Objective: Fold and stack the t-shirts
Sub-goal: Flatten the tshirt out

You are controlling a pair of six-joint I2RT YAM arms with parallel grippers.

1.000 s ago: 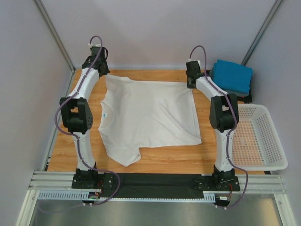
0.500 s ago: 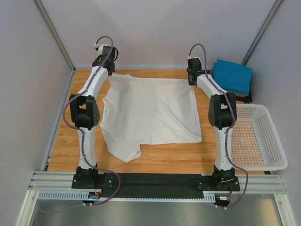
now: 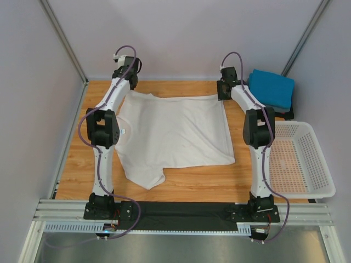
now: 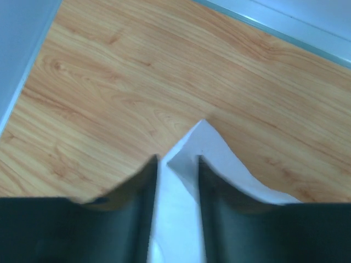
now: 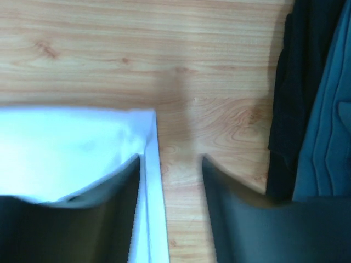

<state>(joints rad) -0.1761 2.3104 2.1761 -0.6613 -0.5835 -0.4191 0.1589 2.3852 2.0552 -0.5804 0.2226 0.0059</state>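
A large white t-shirt [image 3: 175, 131] lies spread flat on the wooden table [image 3: 192, 183], collar to the left. My left gripper [image 3: 126, 81] hovers over its far left corner. In the left wrist view the left gripper [image 4: 177, 160] is open, with the shirt's corner [image 4: 207, 143] lying loose between the jaws. My right gripper [image 3: 224, 92] is at the far right corner. There the right gripper [image 5: 170, 159] is open, the shirt's hem [image 5: 71, 142] just inside one finger and bare wood between. A folded blue t-shirt [image 3: 270, 89] rests on a black one [image 5: 285, 82] at the back right.
A white perforated basket [image 3: 307, 193] stands at the table's right edge, beside the right arm. Grey walls and slanted metal posts [image 3: 63, 41] close in the back and sides. The blue t-shirt [image 5: 329, 109] lies close to the right of the right gripper.
Both grippers went from shut to open, letting go of the white shirt's far corners. The left arm came down a little; the right arm barely moved.
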